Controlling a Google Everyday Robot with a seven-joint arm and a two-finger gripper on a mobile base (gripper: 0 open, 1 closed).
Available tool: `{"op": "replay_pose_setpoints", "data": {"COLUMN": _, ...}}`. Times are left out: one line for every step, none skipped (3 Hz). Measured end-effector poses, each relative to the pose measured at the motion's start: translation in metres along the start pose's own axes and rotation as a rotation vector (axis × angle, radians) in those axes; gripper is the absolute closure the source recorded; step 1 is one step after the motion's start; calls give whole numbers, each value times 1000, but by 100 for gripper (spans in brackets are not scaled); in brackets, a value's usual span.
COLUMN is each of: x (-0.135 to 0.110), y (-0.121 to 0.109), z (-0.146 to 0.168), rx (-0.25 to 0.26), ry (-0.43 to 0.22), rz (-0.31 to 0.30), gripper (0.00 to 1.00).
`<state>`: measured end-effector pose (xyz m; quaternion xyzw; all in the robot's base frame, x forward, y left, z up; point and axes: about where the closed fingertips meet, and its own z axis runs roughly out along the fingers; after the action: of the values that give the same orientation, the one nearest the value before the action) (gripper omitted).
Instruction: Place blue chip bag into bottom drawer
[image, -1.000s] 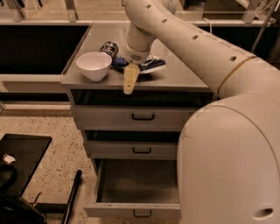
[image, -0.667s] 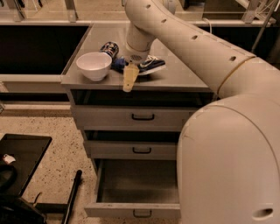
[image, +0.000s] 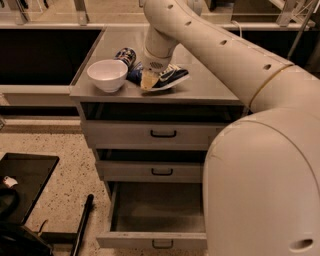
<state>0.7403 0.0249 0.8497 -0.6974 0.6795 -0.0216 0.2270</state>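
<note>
The blue chip bag (image: 169, 77) lies on the grey cabinet top (image: 210, 85), right of the white bowl. My gripper (image: 148, 80) hangs from the white arm and is down at the bag's left end, touching or just over it. The bottom drawer (image: 117, 220) is pulled open at floor level. Its inside looks empty and its dark handle faces front. The arm's large white body hides the drawer's right part.
A white bowl (image: 107, 75) stands at the top's front left, with a small dark patterned can (image: 126, 55) behind it. Two shallower drawers (image: 150, 133) above are shut. A black tray (image: 25, 182) and a dark rod (image: 82, 225) lie on the floor at left.
My gripper has barely moved but is now closing, at the left end of the blue chip bag. The bag, bowl and can have not moved.
</note>
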Motion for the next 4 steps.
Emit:
{"op": "replay_pose_setpoints", "data": {"x": 0, "y": 0, "z": -1, "rx": 0, "ry": 0, "rz": 0, "gripper": 100}}
{"op": "replay_pose_setpoints", "data": {"x": -1, "y": -2, "z": -4, "rx": 0, "ry": 0, "rz": 0, "gripper": 100}}
{"op": "replay_pose_setpoints", "data": {"x": 3, "y": 47, "z": -42, "rx": -82, "ry": -68, "rz": 70, "gripper": 100}}
{"op": "replay_pose_setpoints", "data": {"x": 30, "y": 123, "z": -104, "rx": -163, "ry": -115, "rz": 193, "gripper": 100}}
